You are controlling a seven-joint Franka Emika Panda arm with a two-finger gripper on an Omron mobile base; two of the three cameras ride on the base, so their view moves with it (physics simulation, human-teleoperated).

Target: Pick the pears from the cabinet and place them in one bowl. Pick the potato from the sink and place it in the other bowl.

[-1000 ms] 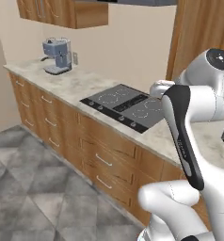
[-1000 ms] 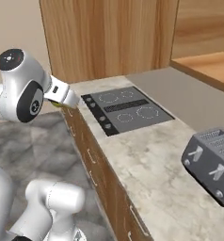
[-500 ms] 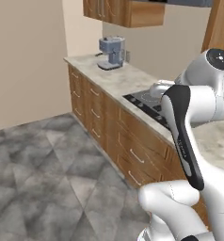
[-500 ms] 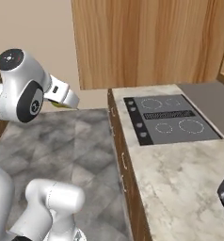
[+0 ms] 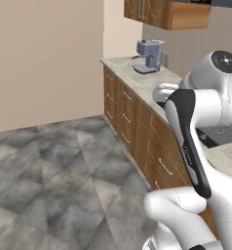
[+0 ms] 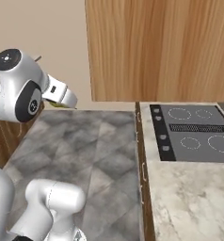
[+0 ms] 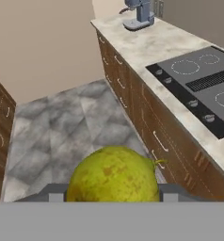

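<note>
the gripper (image 7: 113,193) is clamped on a yellow-green pear (image 7: 113,175), which sits between its two fingers and hides most of them in the hand view. it hangs in the air over the grey tiled floor (image 7: 62,127), beside the run of wooden drawers (image 7: 165,150). ahead of it and off to the right lies the black stovetop (image 7: 198,84) on the marble counter (image 7: 147,44); farther along that counter stands a blue-grey coffee machine (image 5: 149,55).
</note>
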